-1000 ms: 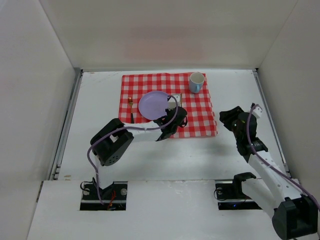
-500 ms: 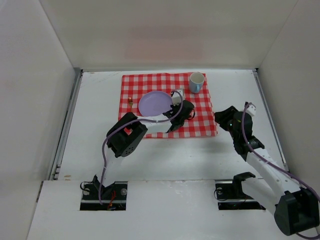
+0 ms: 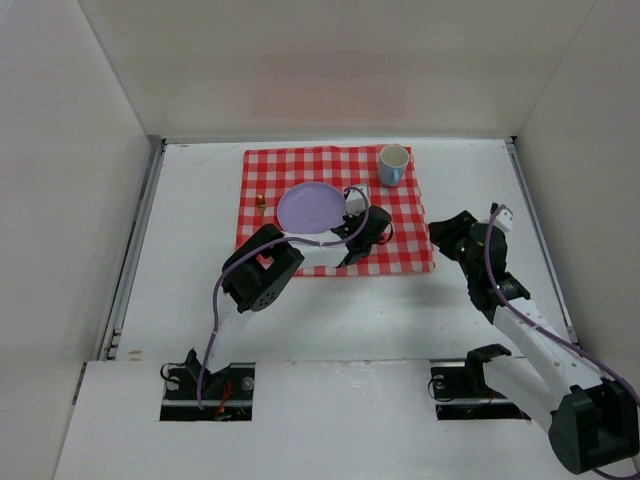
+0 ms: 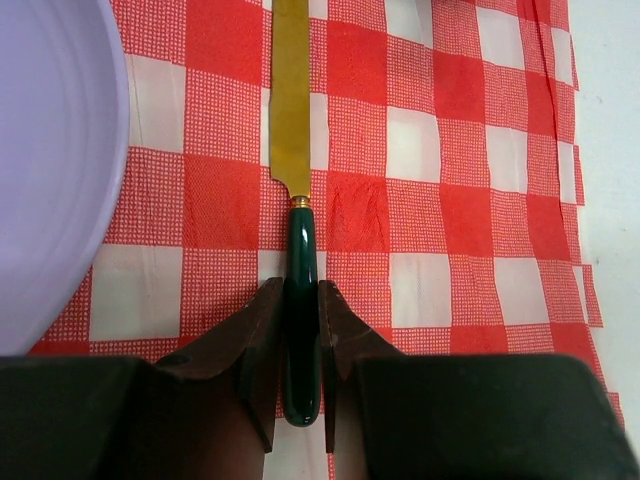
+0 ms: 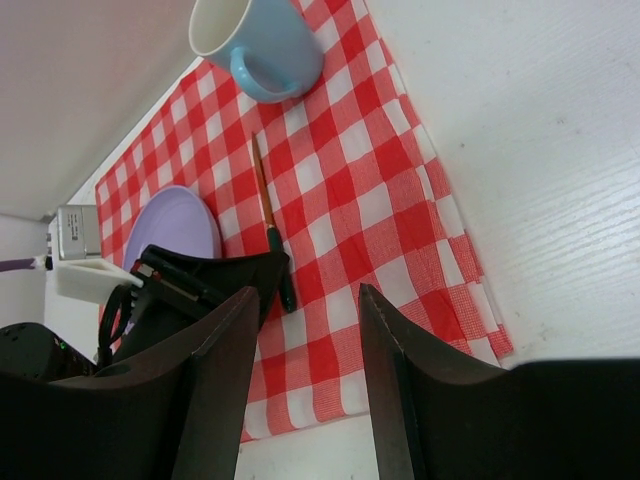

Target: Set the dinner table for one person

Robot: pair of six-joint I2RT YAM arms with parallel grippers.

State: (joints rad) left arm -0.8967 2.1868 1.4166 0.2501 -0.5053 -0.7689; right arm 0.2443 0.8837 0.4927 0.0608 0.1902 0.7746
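While my left claw stays pinched on the knife by its green handle, it has slid rightward in the last second, so the blade now points away over the checked cloth, just right of the purple plate; I judge release comes next. Plate and blue mug show nothing inside. My right claw hangs spread, empty. The cloth sits far-centre on the dinner table.

Thing: table
Look: large, flat, matte white, rectangular
Pose: level
Place: under the cloth, showing beyond it on every side
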